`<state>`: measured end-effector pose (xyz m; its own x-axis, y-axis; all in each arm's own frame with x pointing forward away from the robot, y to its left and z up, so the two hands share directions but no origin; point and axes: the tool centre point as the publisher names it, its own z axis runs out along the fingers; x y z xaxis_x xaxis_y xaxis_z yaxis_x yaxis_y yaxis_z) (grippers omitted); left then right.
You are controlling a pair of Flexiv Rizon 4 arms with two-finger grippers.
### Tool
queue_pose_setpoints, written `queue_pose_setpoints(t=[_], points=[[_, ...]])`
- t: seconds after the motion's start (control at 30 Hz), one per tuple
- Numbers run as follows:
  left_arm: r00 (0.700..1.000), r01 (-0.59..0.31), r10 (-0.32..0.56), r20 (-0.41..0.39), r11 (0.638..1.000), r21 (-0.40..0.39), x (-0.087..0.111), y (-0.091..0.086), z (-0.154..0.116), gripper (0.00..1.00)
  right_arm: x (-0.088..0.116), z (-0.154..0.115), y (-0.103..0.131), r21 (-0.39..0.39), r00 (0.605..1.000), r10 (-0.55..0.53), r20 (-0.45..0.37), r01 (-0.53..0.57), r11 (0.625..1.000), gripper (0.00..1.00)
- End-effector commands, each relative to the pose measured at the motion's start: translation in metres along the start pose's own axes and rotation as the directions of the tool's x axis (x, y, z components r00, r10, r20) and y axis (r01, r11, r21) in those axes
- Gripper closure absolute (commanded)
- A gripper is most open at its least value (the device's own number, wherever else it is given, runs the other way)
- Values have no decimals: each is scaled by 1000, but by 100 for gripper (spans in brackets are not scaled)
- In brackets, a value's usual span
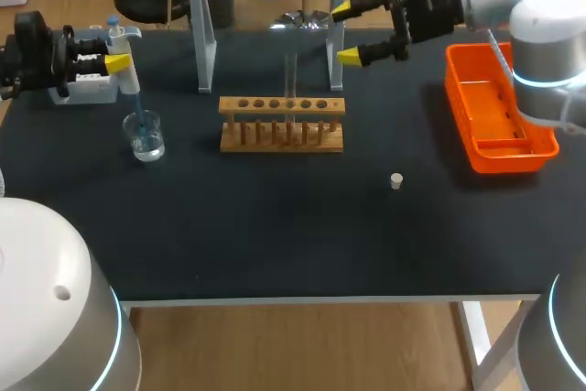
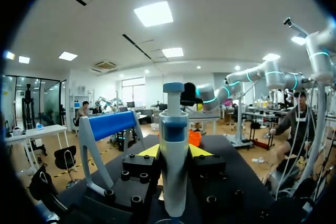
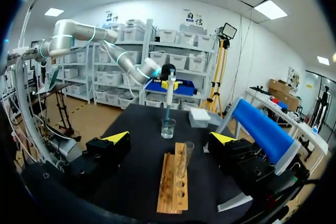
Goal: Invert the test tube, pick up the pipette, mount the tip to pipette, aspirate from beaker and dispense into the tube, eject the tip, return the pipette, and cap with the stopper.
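Now, from the head view, the left gripper [image 1: 117, 62] is pinching the pipette [image 1: 119, 43] and holding it over the beaker [image 1: 145, 135], with the blue tip [image 1: 134, 103] reaching down into the glass. The right gripper [image 1: 346, 34] is hanging behind the rack [image 1: 282, 137], its fingers spread wide and gripping nothing. The test tube [image 1: 290, 84] is standing upright in that rack. The stopper [image 1: 396, 180] is lying alone on the table, well apart from the tube. The orange tray [image 1: 504, 160] is sitting off to the right.

Over to the left wrist view: the pipette [image 2: 174, 182] is sitting squarely between the yellow fingers [image 2: 149, 151], clamped from both sides.

And the right wrist view: the right gripper [image 3: 170, 139] is gaping open, with the rack [image 3: 172, 195] and the test tube [image 3: 185, 161] just ahead of it. Beyond them, the beaker [image 3: 168, 128] is taking the pipette [image 3: 169, 93] from above.

Judging by all this, the tube, the pickup and the tip mounting are looking done and aspiration is the step in hand. Dispensing, ejecting the tip, returning the pipette and capping are all waiting.
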<state>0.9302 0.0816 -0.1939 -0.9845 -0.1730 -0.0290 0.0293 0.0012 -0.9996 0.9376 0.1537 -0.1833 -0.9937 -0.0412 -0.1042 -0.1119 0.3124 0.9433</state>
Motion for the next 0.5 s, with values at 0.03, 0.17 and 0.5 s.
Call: queue_pose_setpoints(t=[0.03, 0.17, 0.5], points=[[1000, 1, -1, -2, 1000, -1, -1, 0, 0, 100, -6, 12, -21, 6, 1000, 6, 0, -6, 1000, 0], [1000, 1, -1, -2, 1000, -1, -1, 0, 0, 100, -7, 22, -38, 29, 1000, 11, 26, -12, 1000, 0], [1000, 1, -1, -2, 1000, -1, -1, 0, 0, 100, -13, 57, -66, 68, 999, 27, 22, -28, 997, 0]])
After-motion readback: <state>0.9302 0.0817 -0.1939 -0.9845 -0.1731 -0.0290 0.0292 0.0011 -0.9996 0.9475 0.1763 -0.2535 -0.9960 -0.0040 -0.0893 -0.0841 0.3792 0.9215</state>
